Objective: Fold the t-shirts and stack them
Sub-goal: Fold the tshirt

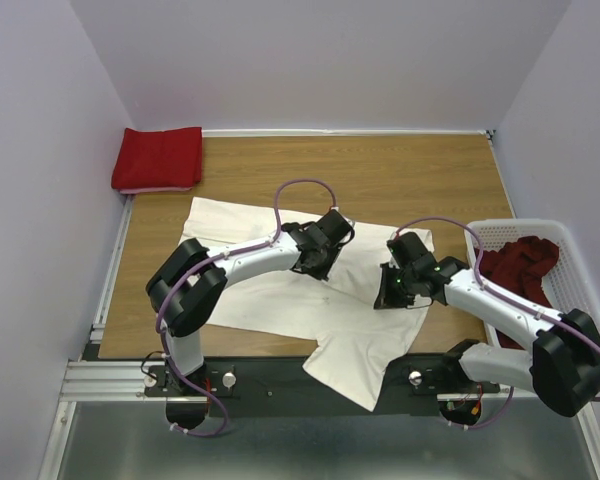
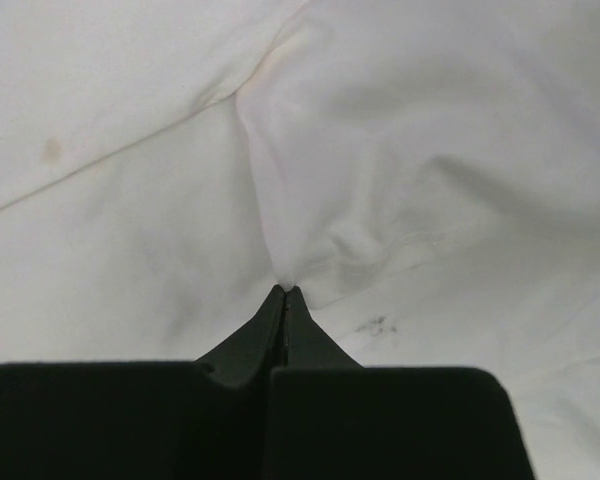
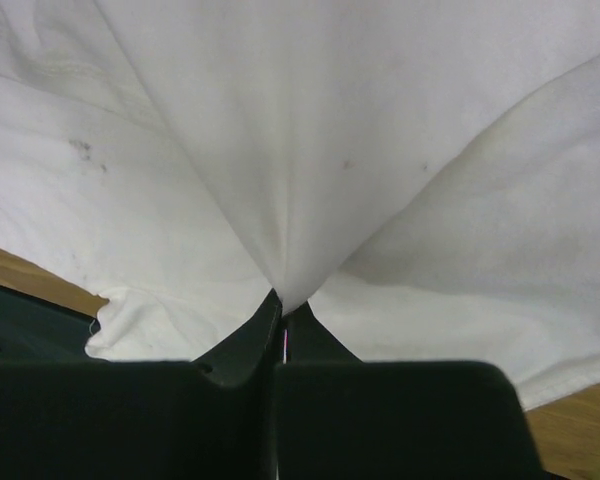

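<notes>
1. The cream-white t-shirt [image 1: 265, 300] is lying spread and rumpled over the near middle of the tabletop [image 1: 400, 170], with 1 corner hanging over the near edge
2. The left gripper [image 2: 285, 291] is pinching a small peak of this shirt's cloth near its middle, jaws closed tight on the fabric
3. The right gripper [image 3: 282, 300] is pinching another fold toward the shirt's right side, jaws fully closed, with the cloth drawn up between them into a tent
4. A bright red t-shirt [image 1: 158, 158] is sitting folded at the far left corner of the tabletop, well apart from both arms
5. A dark red t-shirt [image 1: 520, 265] is lying bunched in the white basket [image 1: 570, 235] at the right edge, not yet folded
6. The step in hand is looking like the folding of the cream-white t-shirt, with both arms gripping it for a lift or fold-over; the task is seeming less than half done
7. The next move is calling for both arms travelling together so the cloth is neither stretching nor slipping, and for the overhanging corner being brought up onto the tabletop before any crease is set
</notes>
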You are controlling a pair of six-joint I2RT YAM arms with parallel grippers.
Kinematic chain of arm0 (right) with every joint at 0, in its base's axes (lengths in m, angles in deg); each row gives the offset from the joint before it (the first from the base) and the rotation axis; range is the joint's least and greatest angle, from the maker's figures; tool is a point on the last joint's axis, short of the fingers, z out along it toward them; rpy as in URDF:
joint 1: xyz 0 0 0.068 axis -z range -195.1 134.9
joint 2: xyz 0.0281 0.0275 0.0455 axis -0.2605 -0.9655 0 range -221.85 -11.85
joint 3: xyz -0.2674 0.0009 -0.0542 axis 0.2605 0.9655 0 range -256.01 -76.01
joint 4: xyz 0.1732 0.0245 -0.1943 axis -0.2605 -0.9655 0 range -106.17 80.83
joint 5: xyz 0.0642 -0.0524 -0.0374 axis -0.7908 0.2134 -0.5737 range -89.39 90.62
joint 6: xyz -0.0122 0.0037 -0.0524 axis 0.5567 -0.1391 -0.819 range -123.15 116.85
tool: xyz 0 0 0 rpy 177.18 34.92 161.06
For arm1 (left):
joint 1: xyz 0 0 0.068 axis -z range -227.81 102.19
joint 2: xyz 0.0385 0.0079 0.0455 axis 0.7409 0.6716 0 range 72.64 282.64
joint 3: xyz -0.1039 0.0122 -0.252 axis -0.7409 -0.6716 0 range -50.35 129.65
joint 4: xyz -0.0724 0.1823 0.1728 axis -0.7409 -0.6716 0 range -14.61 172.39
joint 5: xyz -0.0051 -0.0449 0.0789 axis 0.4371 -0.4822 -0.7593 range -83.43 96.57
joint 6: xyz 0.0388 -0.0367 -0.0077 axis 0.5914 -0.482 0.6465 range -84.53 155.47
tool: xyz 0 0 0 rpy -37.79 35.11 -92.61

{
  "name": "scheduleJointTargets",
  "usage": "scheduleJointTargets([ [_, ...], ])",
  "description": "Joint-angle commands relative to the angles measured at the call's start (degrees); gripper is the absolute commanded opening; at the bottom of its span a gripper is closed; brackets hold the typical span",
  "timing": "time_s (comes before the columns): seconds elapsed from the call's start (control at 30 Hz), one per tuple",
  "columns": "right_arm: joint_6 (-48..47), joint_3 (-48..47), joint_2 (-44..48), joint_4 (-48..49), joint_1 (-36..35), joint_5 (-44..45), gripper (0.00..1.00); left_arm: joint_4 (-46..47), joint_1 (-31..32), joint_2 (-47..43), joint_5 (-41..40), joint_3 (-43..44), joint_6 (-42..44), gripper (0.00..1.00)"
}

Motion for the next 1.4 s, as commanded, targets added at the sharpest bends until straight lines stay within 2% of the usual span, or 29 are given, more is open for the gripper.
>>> scheduleJointTargets([
  [0.0, 0.8, -1.8, 0.1, -4.0, -0.4, 1.6, 0.06, -1.8, -0.5, -1.4, 1.5, 0.1, 1.8, 0.00],
  [0.33, 0.6, -2.5, -0.5, -5.6, -0.4, 1.3, 0.07, -2.4, -0.7, -2.5, 3.2, -0.8, 2.3, 0.00],
  [0.53, 0.6, -2.3, -2.6, -5.6, -0.4, -0.3, 0.12, 1.4, -0.7, -0.5, 7.7, -2.6, 2.2, 0.03],
  [0.63, 0.7, -2.3, -2.9, -5.6, -0.4, -0.1, 0.24, 2.2, -0.7, 0.5, 9.4, -2.9, 1.5, 0.13],
  [0.7, 1.0, -2.7, -2.6, -5.7, -0.4, 0.7, 0.34, 2.7, -0.7, -0.1, 8.5, -3.1, 0.5, 0.29],
  [0.73, 1.1, -3.4, -2.2, -5.8, -0.3, 1.2, 0.34, 2.9, -0.7, -0.6, 8.0, -3.2, 0.1, 0.48],
  [0.77, 1.3, -4.0, -1.4, -5.9, -0.4, 2.5, 0.34, 2.9, -0.7, -1.9, 6.4, -3.1, -0.4, 0.57],
  [0.87, 1.6, -7.4, 0.1, -6.0, -0.4, 7.4, 0.36, 2.1, -1.2, -5.6, 0.7, -2.5, -1.0, 0.70],
  [0.97, 1.3, -11.1, 0.0, -6.3, 0.3, 16.0, 0.43, 2.6, -5.1, -10.2, -0.2, -2.7, -1.3, 0.70],
  [1.1, -1.5, -14.5, -4.7, -5.2, 5.0, 22.8, 0.43, 6.4, -14.2, -14.4, -1.0, -5.3, -0.4, 0.66],
  [1.2, -3.8, -16.1, -8.4, 1.5, 11.1, 22.2, 0.41, 8.9, -22.2, -12.7, -0.8, -5.4, 2.4, 0.63],
  [1.27, -4.8, -16.7, -11.6, 4.5, 16.2, 20.0, 0.40, 9.7, -25.2, -9.4, -1.0, -4.8, 4.2, 0.62],
  [1.37, -5.7, -18.2, -17.2, 8.5, 20.3, 19.4, 0.39, 11.1, -30.4, -4.3, -0.4, -3.4, 5.4, 0.62],
])
